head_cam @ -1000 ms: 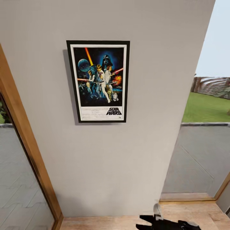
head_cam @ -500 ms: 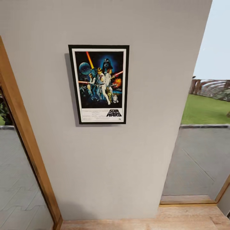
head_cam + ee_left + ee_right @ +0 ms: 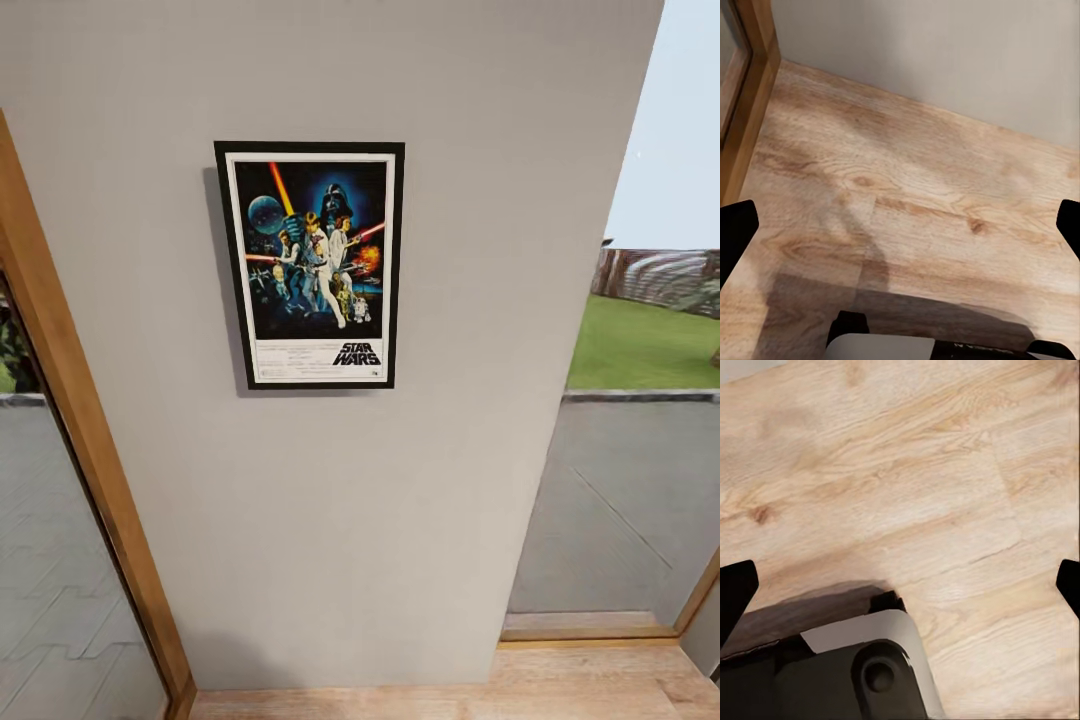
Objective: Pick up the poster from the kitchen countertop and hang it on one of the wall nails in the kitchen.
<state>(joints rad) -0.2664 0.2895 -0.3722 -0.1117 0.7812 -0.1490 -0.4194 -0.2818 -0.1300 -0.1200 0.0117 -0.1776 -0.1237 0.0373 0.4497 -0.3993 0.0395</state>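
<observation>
Hanging upright on the grey wall, upper centre of the head frame: the poster, flat against it. Wooden door frame at left, lawn at right. Spread wide, empty, over the wooden floor: left tool and right tool.

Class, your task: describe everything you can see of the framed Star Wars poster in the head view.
The poster is an upright rectangle with a thin black frame and a white border. Colourful figures, red beams and a planet stand on dark blue; below, a white strip carries "STAR WARS" lettering. It looks flat and stiff. It hangs straight against the plain grey wall, casting a shadow along its left edge and below it. Nothing else touches it; what holds it up is hidden.
</observation>
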